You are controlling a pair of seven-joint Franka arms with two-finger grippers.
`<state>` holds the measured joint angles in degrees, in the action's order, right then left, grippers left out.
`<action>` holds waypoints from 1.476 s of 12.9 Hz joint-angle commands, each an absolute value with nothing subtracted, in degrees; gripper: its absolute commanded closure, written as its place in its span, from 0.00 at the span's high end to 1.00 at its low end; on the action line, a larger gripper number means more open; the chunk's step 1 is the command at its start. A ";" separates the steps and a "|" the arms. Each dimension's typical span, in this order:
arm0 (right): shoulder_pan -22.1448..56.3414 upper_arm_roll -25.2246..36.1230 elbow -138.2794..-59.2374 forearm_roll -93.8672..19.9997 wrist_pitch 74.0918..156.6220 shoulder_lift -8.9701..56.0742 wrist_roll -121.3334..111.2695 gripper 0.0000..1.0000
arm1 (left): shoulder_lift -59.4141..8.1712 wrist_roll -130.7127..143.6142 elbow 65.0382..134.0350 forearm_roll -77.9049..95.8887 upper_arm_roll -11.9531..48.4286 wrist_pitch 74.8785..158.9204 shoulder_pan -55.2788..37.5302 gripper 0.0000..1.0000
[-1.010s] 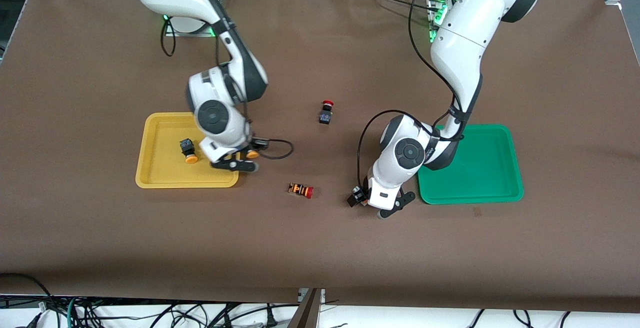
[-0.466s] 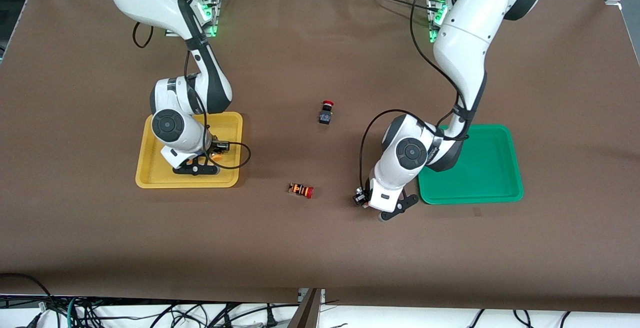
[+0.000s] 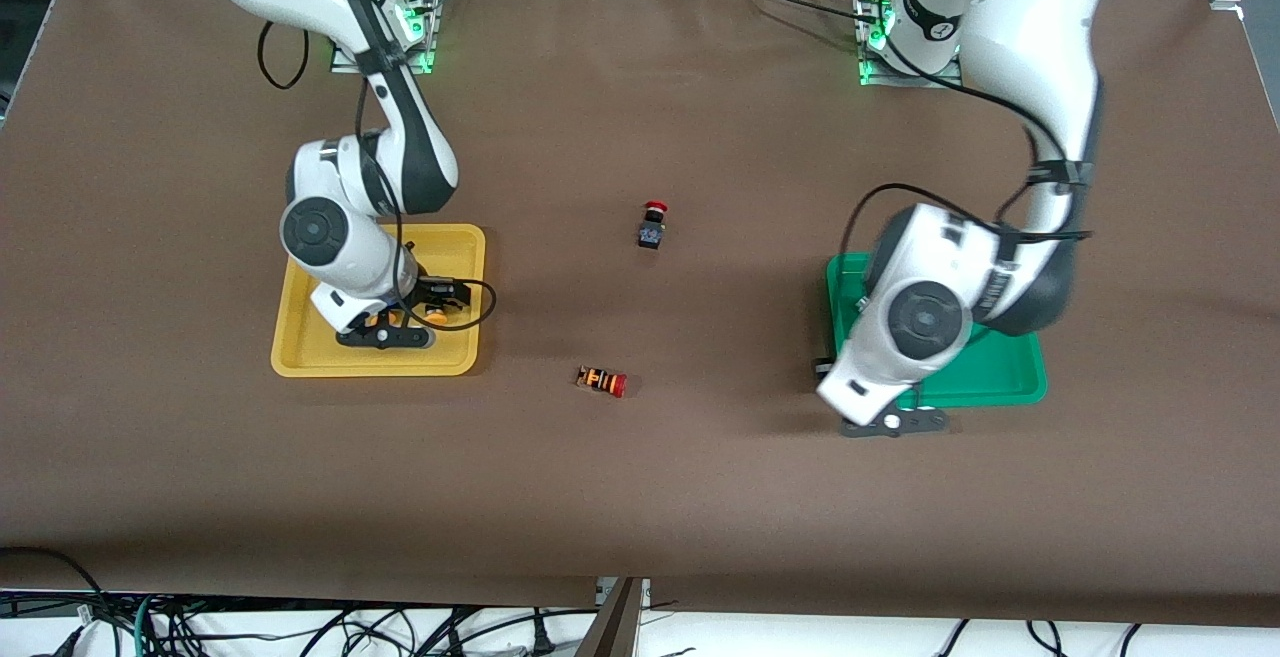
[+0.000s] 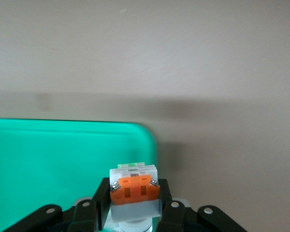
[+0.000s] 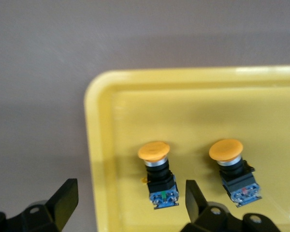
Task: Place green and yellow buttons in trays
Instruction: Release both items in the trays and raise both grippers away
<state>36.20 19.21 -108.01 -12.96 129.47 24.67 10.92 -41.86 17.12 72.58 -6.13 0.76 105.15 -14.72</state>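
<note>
My right gripper (image 5: 130,203) is open, low over the yellow tray (image 3: 300,362) near one corner. Two black-bodied buttons with yellow-orange caps lie in that tray. One (image 5: 159,179) lies between the open fingers and the other (image 5: 234,171) lies beside it. In the front view the arm hides most of them; parts of both caps show. My left gripper (image 3: 893,422) is shut on a white-grey button (image 4: 134,193) with an orange block and a green edge. It holds the button over a corner rim of the green tray (image 4: 63,164). The other white-grey button is out of view.
A black button with a red cap (image 3: 652,225) stands mid-table. An orange-striped button with a red cap (image 3: 602,381) lies nearer the front camera, between the two trays. The left arm covers part of the green tray (image 3: 1010,377).
My right gripper carried a yellow-capped button over the yellow tray and opened; the button now lies in the tray. My left gripper rose and moved with the white-grey button to the green tray's corner.
</note>
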 commanded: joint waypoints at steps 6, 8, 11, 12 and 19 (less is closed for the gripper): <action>36.47 21.70 -106.96 -9.85 112.09 4.68 10.28 0.99 | -37.80 -1.67 91.68 -7.12 1.58 117.25 -6.07 1.00; 36.39 22.32 -106.61 -6.26 109.52 0.46 9.15 0.99 | -35.00 -0.62 90.97 -6.42 1.58 116.98 -5.98 1.00; 35.69 23.20 -103.81 -3.78 107.24 0.70 3.88 0.99 | -28.15 -1.40 89.39 -6.42 1.67 115.41 -6.06 1.00; 35.16 23.12 -103.71 -3.69 105.40 0.62 3.08 0.99 | -24.91 -1.67 89.47 -6.42 1.67 115.05 -6.06 1.00; 9.89 3.11 -104.15 -3.43 96.08 -5.35 -0.34 0.99 | -4.25 -5.80 91.20 -5.89 2.20 98.79 -3.52 1.00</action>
<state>17.73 9.52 -103.89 -4.10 98.66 -1.94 1.75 -10.39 -3.79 86.57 -6.14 1.59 99.87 -5.58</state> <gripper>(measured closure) 0.004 0.000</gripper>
